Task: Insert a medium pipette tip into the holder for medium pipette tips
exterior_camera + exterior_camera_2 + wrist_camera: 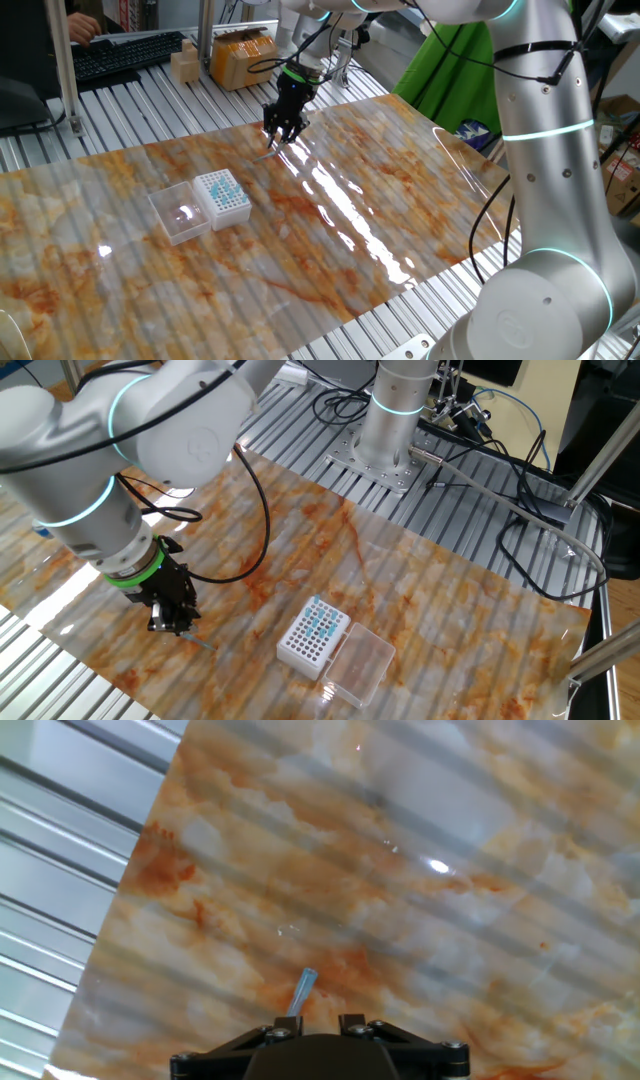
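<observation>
The medium pipette tip (303, 990) is a thin pale blue tube lying on the marbled mat; it also shows in the other fixed view (199, 643). My gripper (315, 1018) is low over the mat, right at the tip. Its two fingers stand apart, and the tip's near end lies by the left finger (280, 1023). I see the gripper in one fixed view (283, 132) and in the other fixed view (170, 622). The holder for medium pipette tips (221, 196) is a white box with a teal dotted top and its clear lid (179, 212) open beside it. It stands well away from the gripper (314, 638).
The marbled mat (380, 190) covers a ribbed metal table (60, 870), whose bare slats lie just left of the gripper. Cardboard boxes (240, 58) and a keyboard (125, 55) are at the far edge. Cables (520, 510) lie near the arm's base (385, 440).
</observation>
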You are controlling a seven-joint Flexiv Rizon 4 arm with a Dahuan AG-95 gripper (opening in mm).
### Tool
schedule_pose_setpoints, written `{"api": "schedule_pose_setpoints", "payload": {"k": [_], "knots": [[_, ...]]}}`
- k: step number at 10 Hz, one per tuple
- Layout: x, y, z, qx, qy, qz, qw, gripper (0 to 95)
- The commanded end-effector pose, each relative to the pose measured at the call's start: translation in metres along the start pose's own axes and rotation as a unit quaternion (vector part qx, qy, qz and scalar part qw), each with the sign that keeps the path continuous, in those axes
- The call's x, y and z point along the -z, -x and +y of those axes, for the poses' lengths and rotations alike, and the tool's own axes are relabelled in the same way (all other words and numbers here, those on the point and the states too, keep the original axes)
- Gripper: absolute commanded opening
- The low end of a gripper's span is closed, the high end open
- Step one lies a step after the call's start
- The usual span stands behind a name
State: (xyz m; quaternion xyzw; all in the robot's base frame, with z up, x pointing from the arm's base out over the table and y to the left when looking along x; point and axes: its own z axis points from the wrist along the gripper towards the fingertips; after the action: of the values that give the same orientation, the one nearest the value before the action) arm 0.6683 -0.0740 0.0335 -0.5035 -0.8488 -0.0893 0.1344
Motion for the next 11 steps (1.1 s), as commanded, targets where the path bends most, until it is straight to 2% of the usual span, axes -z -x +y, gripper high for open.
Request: {"api": "schedule_pose_setpoints", "payload": {"k": [1,6,11], "knots": [[0.000,0.000,-0.001,-0.004,0.002,0.006,1.0000,19.0],[-0.003,0.003,-0.002,-0.016,0.003,0.012,0.9998,19.0],[-0.006,0.010,-0.004,-0.048,0.017,0.028,0.9983,19.0]]}}
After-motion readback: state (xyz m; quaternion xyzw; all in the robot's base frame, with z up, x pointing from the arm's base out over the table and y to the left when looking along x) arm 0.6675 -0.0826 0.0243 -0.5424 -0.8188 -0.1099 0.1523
